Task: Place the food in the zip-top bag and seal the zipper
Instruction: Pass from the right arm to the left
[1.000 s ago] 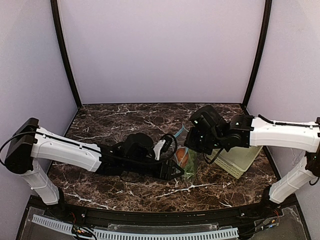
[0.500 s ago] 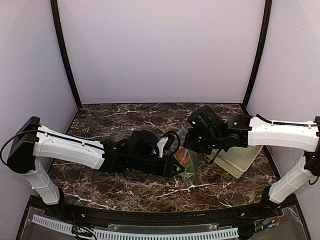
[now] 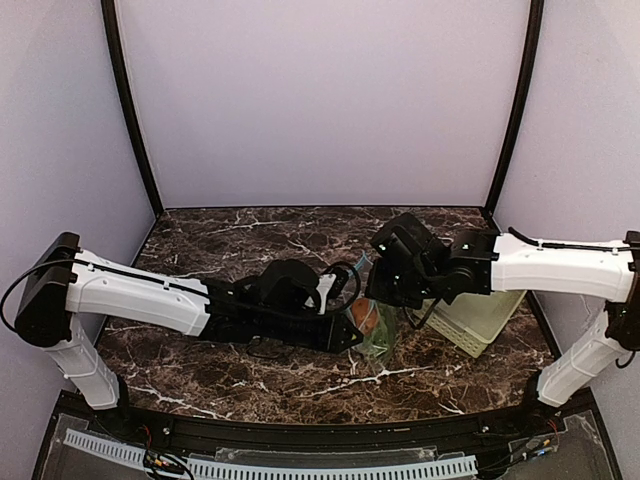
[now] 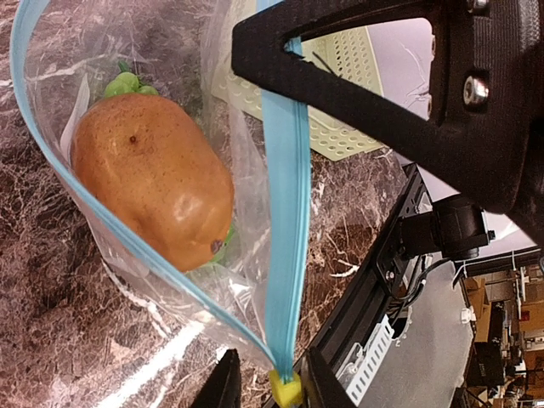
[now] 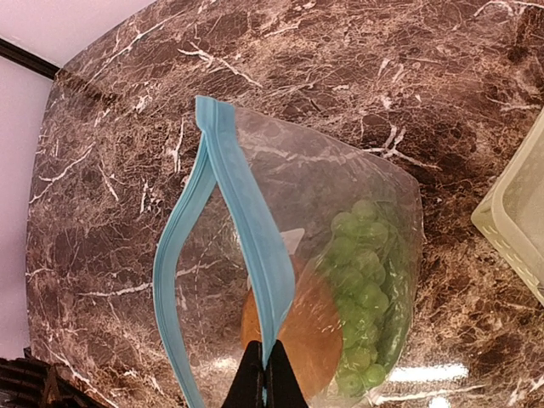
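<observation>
Zip-top bag (image 5: 340, 187): potato (image 4: 153, 178) and green grapes (image 5: 361, 280) inside, mouth gaping
Right gripper (image 5: 263, 376): pinching the zipper (image 5: 242, 212)
Left gripper (image 4: 270, 376): fingers apart, straddling the zipper's end

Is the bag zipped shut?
No, open: the two strips of the zipper bow apart, with a wide gap between them.

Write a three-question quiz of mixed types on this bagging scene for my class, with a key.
1. True or false: the potato is inside the bag.
2. Fill in: the right gripper is pinching the bag's blue ____.
3. Choose one: the basket is A) inside the bag, B) beside the bag, C) on top of the potato.
Key: 1 true; 2 zipper; 3 B.
</observation>
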Tool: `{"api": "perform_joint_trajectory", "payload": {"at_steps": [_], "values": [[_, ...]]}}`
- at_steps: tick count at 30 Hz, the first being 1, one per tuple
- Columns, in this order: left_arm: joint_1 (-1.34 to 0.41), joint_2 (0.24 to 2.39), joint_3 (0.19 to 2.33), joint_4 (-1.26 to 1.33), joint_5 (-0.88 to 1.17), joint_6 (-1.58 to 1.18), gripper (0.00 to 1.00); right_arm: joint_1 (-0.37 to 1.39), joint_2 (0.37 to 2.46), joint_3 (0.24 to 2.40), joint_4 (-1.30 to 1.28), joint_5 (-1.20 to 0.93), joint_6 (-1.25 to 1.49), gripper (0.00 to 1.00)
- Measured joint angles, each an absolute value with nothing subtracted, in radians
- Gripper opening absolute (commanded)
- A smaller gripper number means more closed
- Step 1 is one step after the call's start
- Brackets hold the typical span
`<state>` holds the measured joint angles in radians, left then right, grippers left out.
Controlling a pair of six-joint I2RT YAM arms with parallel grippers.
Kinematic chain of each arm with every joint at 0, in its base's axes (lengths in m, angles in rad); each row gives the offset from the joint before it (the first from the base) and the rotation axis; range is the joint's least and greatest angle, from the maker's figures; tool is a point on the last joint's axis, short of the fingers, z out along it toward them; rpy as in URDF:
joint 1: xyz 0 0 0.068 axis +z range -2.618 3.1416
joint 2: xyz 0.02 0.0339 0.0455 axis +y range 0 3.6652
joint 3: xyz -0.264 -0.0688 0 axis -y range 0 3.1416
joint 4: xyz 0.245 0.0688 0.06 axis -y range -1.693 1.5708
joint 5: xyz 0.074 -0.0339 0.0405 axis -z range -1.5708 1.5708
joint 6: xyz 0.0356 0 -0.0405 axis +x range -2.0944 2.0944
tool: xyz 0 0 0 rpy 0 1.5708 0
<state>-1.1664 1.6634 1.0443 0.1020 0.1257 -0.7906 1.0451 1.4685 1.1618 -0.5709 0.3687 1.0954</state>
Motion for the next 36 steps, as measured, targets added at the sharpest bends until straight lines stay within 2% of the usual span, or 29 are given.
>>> {"api": "perform_joint_trajectory", "payload": {"at_steps": [5, 13, 19, 23, 24, 25, 29, 32, 34, 36], "values": [[-1.166, 1.664, 1.058, 0.094, 0.118, -0.785, 0.22, 1.052, 1.476, 1.168, -0.577, 0.376, 1.085, 0.00], [-1.167, 1.666, 1.060, 0.093, 0.115, -0.781, 0.13, 1.058, 1.493, 1.181, -0.584, 0.384, 1.073, 0.00], [-1.167, 1.666, 1.060, 0.084, 0.115, -0.780, 0.02, 1.060, 1.495, 1.182, -0.587, 0.387, 1.071, 0.00], [-1.167, 1.666, 1.060, 0.080, 0.115, -0.781, 0.01, 1.061, 1.495, 1.182, -0.591, 0.389, 1.060, 0.00], [-1.167, 1.666, 1.060, 0.080, 0.115, -0.782, 0.01, 1.061, 1.495, 1.182, -0.591, 0.389, 1.055, 0.02], [-1.167, 1.666, 1.060, 0.080, 0.115, -0.783, 0.01, 1.061, 1.495, 1.182, -0.591, 0.390, 1.047, 0.09], [-1.167, 1.665, 1.060, 0.080, 0.115, -0.797, 0.01, 1.061, 1.480, 1.178, -0.583, 0.397, 0.978, 0.42], [-1.167, 1.652, 1.052, 0.080, 0.113, -0.815, 0.01, 1.062, 1.406, 1.139, -0.545, 0.400, 0.910, 0.63], [-1.167, 1.632, 1.043, 0.078, 0.110, -0.826, 0.01, 1.063, 1.327, 1.092, -0.509, 0.400, 0.865, 0.68], [-1.167, 1.612, 1.038, 0.077, 0.107, -0.839, 0.01, 1.065, 1.228, 1.028, -0.460, 0.389, 0.799, 0.69]]}}
